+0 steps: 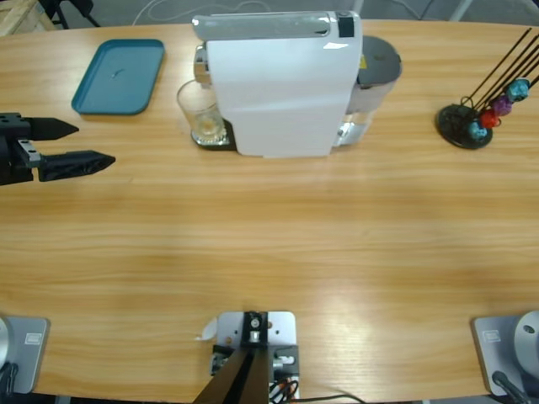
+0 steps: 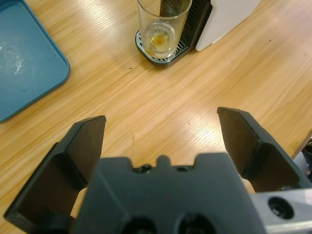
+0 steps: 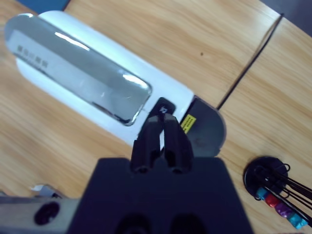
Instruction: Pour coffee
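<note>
Item 1. Coffee machine [image 1: 282, 84]: white body, silver top panel, grey rear tank, standing at the far middle of the wooden surface [image 1: 269, 244]. A line of lettering on the silver panel and a yellow label near the tank show in the right wrist view; neither can be read.

Item 2. Glass [image 1: 202, 114]: clear tumbler, upright on the machine's black drip tray [image 2: 158, 54], at the machine's left side in the high view.

Item 3. Coffee [image 2: 158, 39]: a thin brownish trace at the bottom of the glass.

Item 4. Teal tray [image 1: 120, 76]: far left of the surface, near the glass but apart from it.

Item 5. Capsule stand [image 1: 467, 124]: black wire rack at far right, carrying blue, purple and red capsules [image 1: 497, 109].

Item 6. Left gripper [image 1: 72, 145]: at the left edge, jaws spread wide with nothing between them, pointing toward the glass. The coffee lies well ahead of it, across bare wood.

Item 7. Right gripper [image 3: 163, 134]: jaws pressed together, empty, poised above the machine's top near its black button [image 3: 163, 108]. It is not seen in the high view.
</note>
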Robot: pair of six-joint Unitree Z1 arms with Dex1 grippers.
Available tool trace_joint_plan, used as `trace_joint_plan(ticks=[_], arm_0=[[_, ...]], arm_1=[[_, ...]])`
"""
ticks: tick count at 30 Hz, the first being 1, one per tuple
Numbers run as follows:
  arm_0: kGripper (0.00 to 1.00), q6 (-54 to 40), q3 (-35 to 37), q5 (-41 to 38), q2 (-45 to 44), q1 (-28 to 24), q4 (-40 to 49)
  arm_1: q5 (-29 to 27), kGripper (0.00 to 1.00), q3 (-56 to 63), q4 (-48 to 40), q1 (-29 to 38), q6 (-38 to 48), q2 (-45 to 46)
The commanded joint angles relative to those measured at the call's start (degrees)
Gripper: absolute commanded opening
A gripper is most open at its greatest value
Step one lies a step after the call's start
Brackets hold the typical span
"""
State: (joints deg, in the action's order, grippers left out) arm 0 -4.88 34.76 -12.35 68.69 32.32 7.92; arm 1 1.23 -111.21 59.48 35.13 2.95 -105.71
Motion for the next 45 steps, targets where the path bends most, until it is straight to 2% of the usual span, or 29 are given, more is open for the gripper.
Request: trace_joint_plan(ticks=[1, 28, 45], arm_0=[[1.000, -1.1, -2.3, 1.3, 1.3, 0.5, -1.0], [1.000, -1.3, -3.2, 2.4, 1.7, 0.6, -2.9], [1.000, -1.2, -3.4, 3.4, 1.5, 0.6, -2.9]], arm_1=[[1.1, 0.000, 0.4, 0.7, 0.7, -1.0, -2.7], [0.4, 0.000, 1.5, -0.4, -0.9, -1.6, -6.2], [1.3, 0.000, 8.2, -2.4, -1.4, -1.1, -3.3]])
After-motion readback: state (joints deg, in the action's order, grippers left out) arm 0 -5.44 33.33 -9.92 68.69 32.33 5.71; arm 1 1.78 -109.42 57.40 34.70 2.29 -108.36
